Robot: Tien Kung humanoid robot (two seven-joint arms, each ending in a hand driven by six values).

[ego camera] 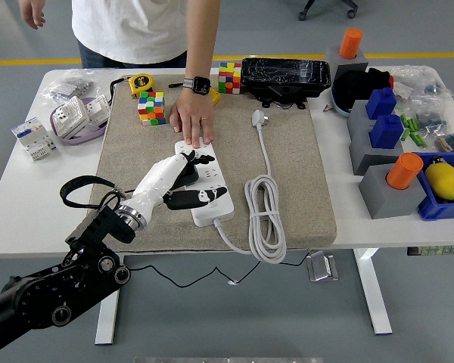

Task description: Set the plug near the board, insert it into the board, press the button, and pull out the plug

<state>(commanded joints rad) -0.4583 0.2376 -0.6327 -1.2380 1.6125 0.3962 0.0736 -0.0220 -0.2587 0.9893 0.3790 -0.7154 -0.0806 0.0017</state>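
The left hand (183, 178), white-cased with black fingers, lay over the white power strip (205, 185) on the tan mat (303, 174). Its fingers were spread and loose, gripping nothing; the upper fingertips reached across the strip's sockets and the lower finger stretched along the strip's near end. The black arm behind it came in from the lower left corner. The right arm was out of view.

The white plug (258, 119) rested on the mat, well apart from the strip, up near the black box (285, 76). Its white cable (265, 215) ran down the mat into a loose coil just right of the strip.

A person stood at the table's far side, one hand (191, 121) pressed flat on the strip's far end, a watch on that wrist. A colour cube (152, 107) and a yellow tape measure (139, 83) sat near the mat's far-left corner.
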